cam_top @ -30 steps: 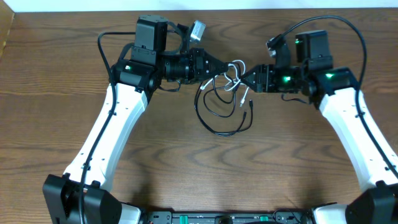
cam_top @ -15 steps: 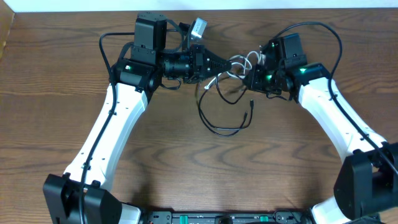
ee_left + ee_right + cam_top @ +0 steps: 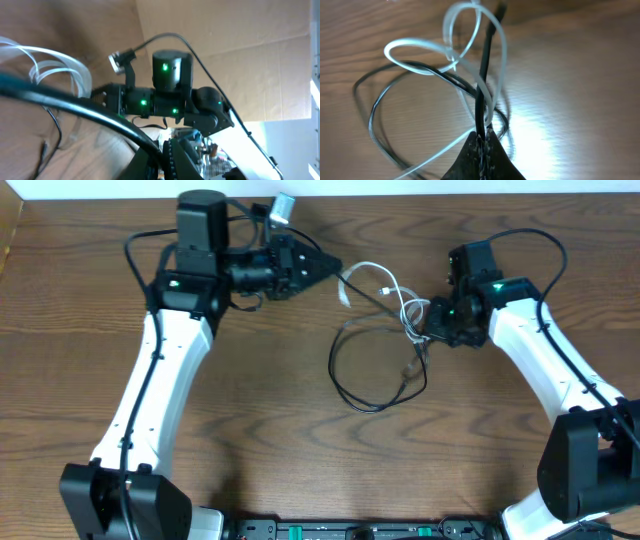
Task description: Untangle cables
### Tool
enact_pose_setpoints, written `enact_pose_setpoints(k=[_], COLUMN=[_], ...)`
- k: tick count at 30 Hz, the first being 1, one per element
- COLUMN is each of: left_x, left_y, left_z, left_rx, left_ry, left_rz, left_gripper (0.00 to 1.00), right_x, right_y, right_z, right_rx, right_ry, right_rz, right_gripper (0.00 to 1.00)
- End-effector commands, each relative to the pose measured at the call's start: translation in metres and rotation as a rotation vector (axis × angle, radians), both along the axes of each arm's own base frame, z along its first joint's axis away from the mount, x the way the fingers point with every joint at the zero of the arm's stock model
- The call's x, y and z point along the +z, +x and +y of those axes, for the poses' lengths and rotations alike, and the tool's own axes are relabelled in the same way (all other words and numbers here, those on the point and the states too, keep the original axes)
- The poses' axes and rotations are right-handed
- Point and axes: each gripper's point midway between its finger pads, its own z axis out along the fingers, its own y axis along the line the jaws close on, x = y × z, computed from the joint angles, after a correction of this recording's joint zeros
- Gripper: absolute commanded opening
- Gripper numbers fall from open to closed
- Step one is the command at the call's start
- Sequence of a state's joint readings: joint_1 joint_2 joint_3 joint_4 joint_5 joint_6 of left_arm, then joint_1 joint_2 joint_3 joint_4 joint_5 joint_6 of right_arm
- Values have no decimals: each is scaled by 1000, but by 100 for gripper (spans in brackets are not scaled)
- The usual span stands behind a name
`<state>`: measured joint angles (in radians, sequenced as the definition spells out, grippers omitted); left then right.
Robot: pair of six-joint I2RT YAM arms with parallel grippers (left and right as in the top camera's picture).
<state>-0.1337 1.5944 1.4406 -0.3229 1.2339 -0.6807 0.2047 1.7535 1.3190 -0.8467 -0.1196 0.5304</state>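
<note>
Black cable (image 3: 481,95) goes straight into the right fingers (image 3: 472,157), which are clamped tight on it. My right wrist camera shows a strand of the white cable (image 3: 388,50) squeezed in at the same pinch, its loops curling across the black one above the tips.

From overhead, those fingers sit at the right side of the tangle. The bundle spans across to the left fingers (image 3: 318,264), up near the far edge of the counter (image 3: 300,470). The left fingers are together as well. On my left wrist camera the black cable runs thick and blurred past the lens down to them, so I read that as a grip on it. Whether the white one is caught there too I cannot tell.

Between the two arms the white cable makes a few small loops, with one white end lying just beside the left tips. Below them the black cable drops into a wide loop resting flat on the wood, toward the near edge.
</note>
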Motion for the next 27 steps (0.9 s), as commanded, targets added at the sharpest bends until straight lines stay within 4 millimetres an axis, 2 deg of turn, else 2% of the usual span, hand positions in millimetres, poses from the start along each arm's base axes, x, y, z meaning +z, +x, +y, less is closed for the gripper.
enact_pose_setpoints(k=[1,5,7,11,15,18,19,21,22,25,27], left_x=[18,24,27,28,19,-9,-30,-59,-69,-90,-101], left_y=[3,1,0,1,4,13,19,22,22,17,13], left_z=[17,21,21,22,25,36,49,70,79,99,112], left_rx=[16,17,16,30,49,128,190,264,287,334,364], left_ry=[-28,-11,1,14,62,201,318,484,547,684,763], left_rz=[-40,-120,-171,-188,-219,-214,-187,-141,-119,-55,-18], left_gripper=[7,7,8,8,8,7,7,7,8,7,8], right_x=[-3,-7,-6,7,28,49,60,71,72,64,58], right_y=[0,-7,-7,-5,-6,-5,-5,-4,-2,5,7], right_z=[-30,-43,-39,5,32,41,43,38,33,5,-3], right_rx=[-8,25,71,337,444,482,497,488,455,240,194], right_ry=[-83,-98,-69,142,294,341,343,307,280,160,122], right_rz=[14,44,39,-43,-119,-190,-226,-261,-261,-206,-194], right_gripper=[1,1,1,3,4,9,16,32,38,43,46])
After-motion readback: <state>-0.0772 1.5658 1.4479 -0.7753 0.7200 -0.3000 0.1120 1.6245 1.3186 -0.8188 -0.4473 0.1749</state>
